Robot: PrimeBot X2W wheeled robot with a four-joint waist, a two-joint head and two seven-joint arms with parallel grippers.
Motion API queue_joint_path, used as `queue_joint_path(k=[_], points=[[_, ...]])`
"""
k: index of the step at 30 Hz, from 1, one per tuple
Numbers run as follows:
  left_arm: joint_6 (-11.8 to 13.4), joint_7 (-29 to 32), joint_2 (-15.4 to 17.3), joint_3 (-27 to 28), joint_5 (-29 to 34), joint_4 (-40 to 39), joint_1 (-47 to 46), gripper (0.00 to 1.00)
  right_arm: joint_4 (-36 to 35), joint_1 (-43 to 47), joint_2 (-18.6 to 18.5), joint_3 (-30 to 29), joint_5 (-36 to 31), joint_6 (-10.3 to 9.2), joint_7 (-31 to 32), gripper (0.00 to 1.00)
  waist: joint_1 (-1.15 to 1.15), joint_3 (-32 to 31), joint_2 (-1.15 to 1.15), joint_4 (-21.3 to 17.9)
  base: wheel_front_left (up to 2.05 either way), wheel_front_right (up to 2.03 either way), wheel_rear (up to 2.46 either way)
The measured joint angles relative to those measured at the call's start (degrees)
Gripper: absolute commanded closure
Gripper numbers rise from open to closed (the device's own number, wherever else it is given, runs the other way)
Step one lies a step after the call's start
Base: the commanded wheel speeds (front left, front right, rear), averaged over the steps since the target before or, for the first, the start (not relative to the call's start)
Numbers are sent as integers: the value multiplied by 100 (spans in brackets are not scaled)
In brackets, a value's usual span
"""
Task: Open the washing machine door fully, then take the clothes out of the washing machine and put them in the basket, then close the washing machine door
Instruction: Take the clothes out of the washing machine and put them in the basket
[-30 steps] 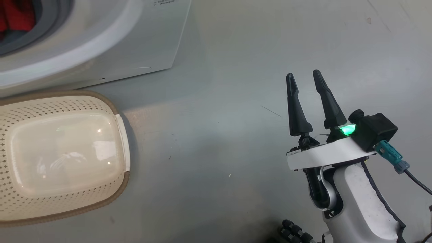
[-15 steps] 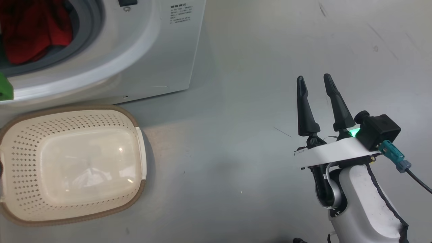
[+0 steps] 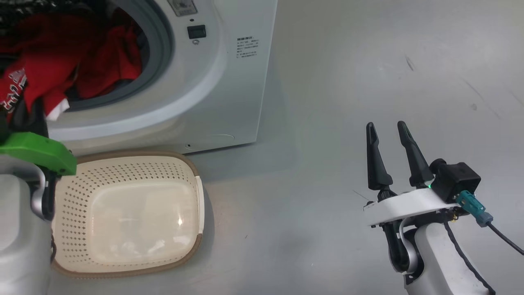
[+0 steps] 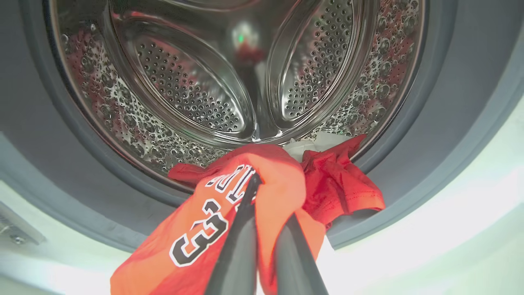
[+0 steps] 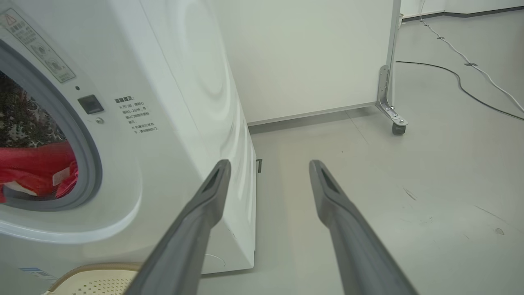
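Left claw [image 4: 270, 200] pinching red clothes [image 4: 192, 233] at washing machine [image 3: 229, 82] drum mouth, right claw [image 3: 387, 128] spread, basket [image 3: 135, 160] alongside

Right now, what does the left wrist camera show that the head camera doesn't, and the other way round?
Left wrist view: the shiny, holed steel drum from close up, and the left gripper shut on the red clothes with white numbers, at the drum's mouth.
Head view: the empty cream basket on the floor in front of the washing machine, and the right gripper, open, above the floor.
Shared: the red clothes and the grey rubber ring around the opening.
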Motion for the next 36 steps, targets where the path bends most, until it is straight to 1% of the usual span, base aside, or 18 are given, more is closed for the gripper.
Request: queue_joint_path(k=[5, 11, 13, 18, 24, 27, 29, 36], points=[[-21, -7, -76, -32, -4, -118, 346, 100, 78, 215, -10, -9, -33, 24, 0, 0, 0, -336, 0, 146, 0, 0, 0], [-47, -33, -86, -49, 7, -590, 609, 100, 123, 435, -25, -29, -33, 27, 0, 0, 0, -691, 0, 299, 0, 0, 0], [-47, -51, -88, -44, 18, -804, 678, 100, 132, 496, -29, -40, -33, 68, 0, 0, 0, -793, 0, 346, 0, 0, 0], [-47, -49, -123, 68, 147, -1652, 780, 100, 134, 604, -32, -55, -33, 76, 0, 0, 0, -996, 0, 456, 0, 0, 0], [-49, -51, -304, 63, 259, -2419, 993, 100, 98, 649, -32, -62, -40, 77, 0, 0, 0, -1109, 0, 602, 0, 0, 0], [-49, -51, -327, 67, 282, -2689, 1085, 100, 69, 652, -31, -56, -41, 87, 0, 0, 0, -1120, 0, 657, 0, 0, 0], [-55, -51, -328, 70, 303, -2827, 1152, 100, 55, 652, -31, -49, -42, 120, 0, 0, 0, -1111, 0, 676, 0, 0, 0], [-79, -51, -337, 76, 323, -3080, 1558, 100, 31, 652, -31, -5, -49, 126, 0, 0, 0, -1063, 0, 686, 0, 0, 0]])
